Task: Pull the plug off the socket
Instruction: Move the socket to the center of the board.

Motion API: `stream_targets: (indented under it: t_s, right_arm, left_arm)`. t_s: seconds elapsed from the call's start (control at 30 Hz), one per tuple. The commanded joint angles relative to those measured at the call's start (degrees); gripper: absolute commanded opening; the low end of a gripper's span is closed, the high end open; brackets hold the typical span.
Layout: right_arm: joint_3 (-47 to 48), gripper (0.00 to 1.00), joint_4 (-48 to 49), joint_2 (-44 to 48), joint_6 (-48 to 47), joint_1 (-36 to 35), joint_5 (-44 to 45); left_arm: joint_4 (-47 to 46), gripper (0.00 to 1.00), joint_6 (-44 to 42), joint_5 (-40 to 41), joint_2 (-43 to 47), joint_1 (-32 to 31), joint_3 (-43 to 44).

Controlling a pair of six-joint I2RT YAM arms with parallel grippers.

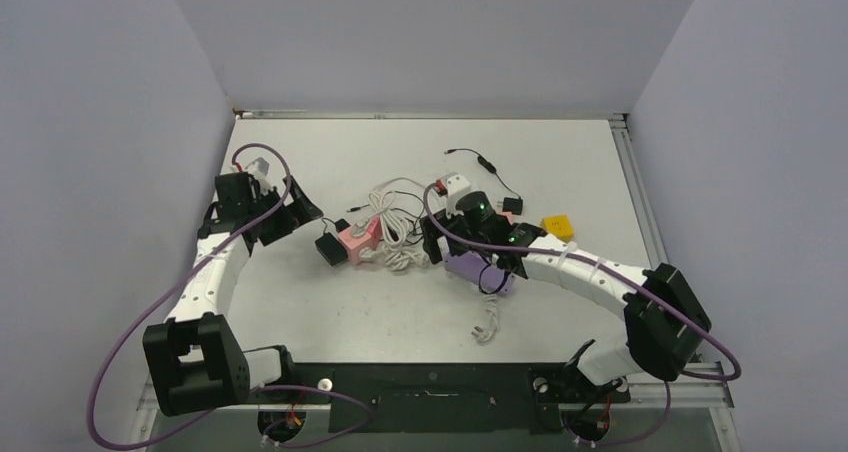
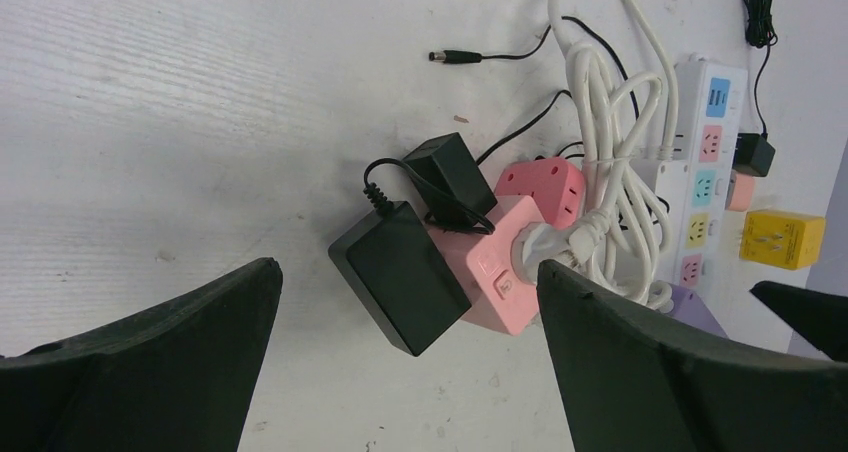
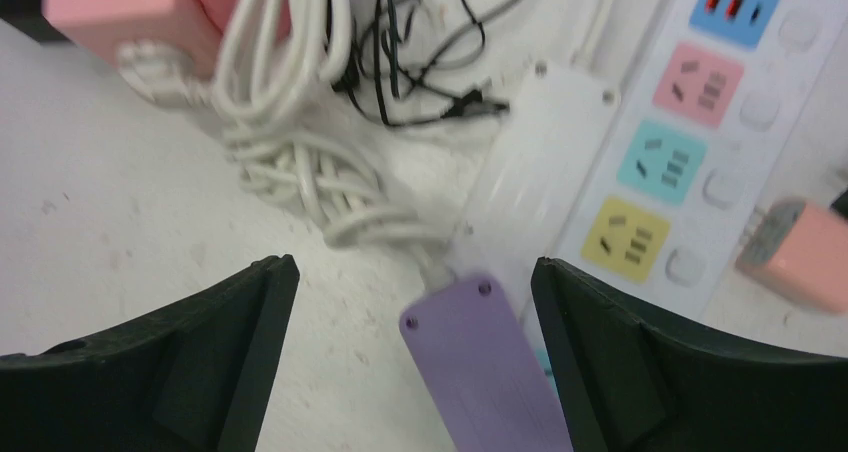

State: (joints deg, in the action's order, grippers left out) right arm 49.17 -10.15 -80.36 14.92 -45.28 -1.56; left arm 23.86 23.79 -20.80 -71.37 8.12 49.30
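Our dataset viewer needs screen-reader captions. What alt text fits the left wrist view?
A pink socket block with two black adapters against it lies on a white table, framed by the open left fingers. To its right are a bundled white cable, a white power strip with coloured outlets and a yellow adapter.

Bare tabletop [image 2: 200,102] lies open between my left tool [image 1: 300,210] and the black adapter [image 2: 400,277] against the pink socket [image 2: 500,267]. Under my right tool [image 3: 412,264], the coiled white cord [image 3: 290,172], purple strip [image 3: 480,372] and white strip [image 3: 640,142] lie packed close together.
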Motion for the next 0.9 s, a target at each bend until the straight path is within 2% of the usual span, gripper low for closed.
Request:
stream_targets:
  t_s: [0.0, 0.23, 0.43, 0.53, 0.7, 0.87]
  right_arm:
    - [9.82, 0.92, 7.29, -5.17, -1.16, 1.92, -6.86]
    - [23.57, 0.81, 7.97, -20.38, 1.78, 3.75, -11.45]
    - [28.64, 0.68, 7.16, -28.2, 3.66, 4.18, -17.28]
    - [27.84, 0.57, 7.21, -29.22, 4.74, 4.15, -18.54]
    - [22.46, 0.22, 9.28, -26.37, 9.44, 3.93, -18.87]
    - [12.49, 0.09, 12.51, -18.48, 18.43, 1.26, -11.34]
  left_arm:
    - [-1.57, 0.97, 0.65, -1.82, 1.87, 1.41, 0.77]
    - [-2.27, 0.97, 1.12, -3.99, 0.27, 1.99, 0.46]
    - [-0.39, 0.98, -0.12, -2.1, -0.28, 1.96, 1.16]
    - [-0.91, 0.98, -0.01, -1.99, 0.15, 1.9, 0.92]
    - [-0.75, 0.98, 0.11, -2.52, -0.22, 1.93, 1.15]
    - [-0.98, 0.98, 0.16, -1.83, 0.67, 1.96, 0.87]
